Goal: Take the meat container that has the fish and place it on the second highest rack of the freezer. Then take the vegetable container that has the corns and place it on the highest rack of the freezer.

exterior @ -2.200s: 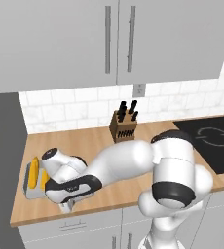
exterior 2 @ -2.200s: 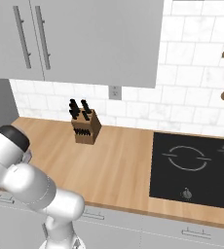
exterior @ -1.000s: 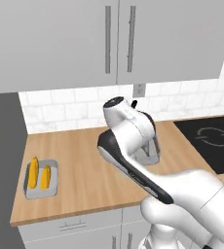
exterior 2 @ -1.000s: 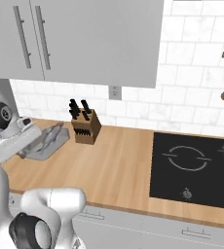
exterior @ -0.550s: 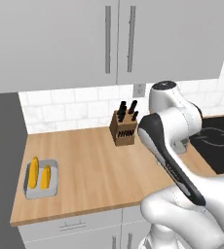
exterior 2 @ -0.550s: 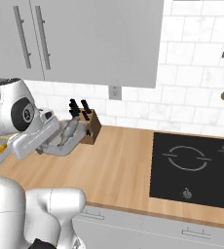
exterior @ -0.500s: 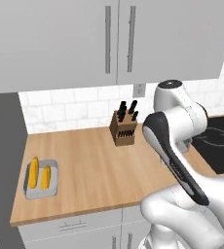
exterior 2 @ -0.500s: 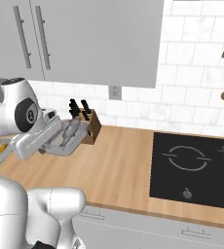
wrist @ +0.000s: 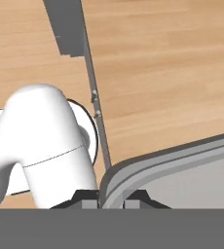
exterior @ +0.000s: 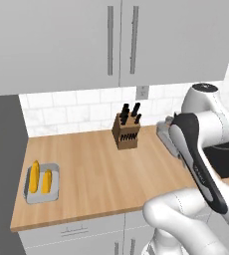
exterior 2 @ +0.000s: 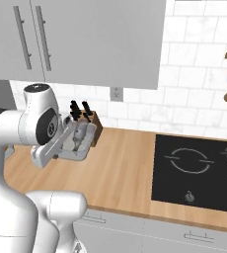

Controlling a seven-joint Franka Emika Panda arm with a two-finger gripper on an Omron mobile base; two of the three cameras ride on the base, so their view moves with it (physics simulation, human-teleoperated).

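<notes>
fish tray [exterior 2: 77, 142] above wooden counter [exterior 2: 125, 170]

The wooden desk [exterior: 101, 174] carries a grey tray [exterior: 42, 190] with the corns [exterior: 40, 178] at lower left, and a knife block [exterior: 126, 132] at centre.

Two base cameras behind arm, left and right, facing forward-down, sharing table [exterior: 101, 179] and knife block [exterior: 126, 130]; hand camera close above table.
</notes>
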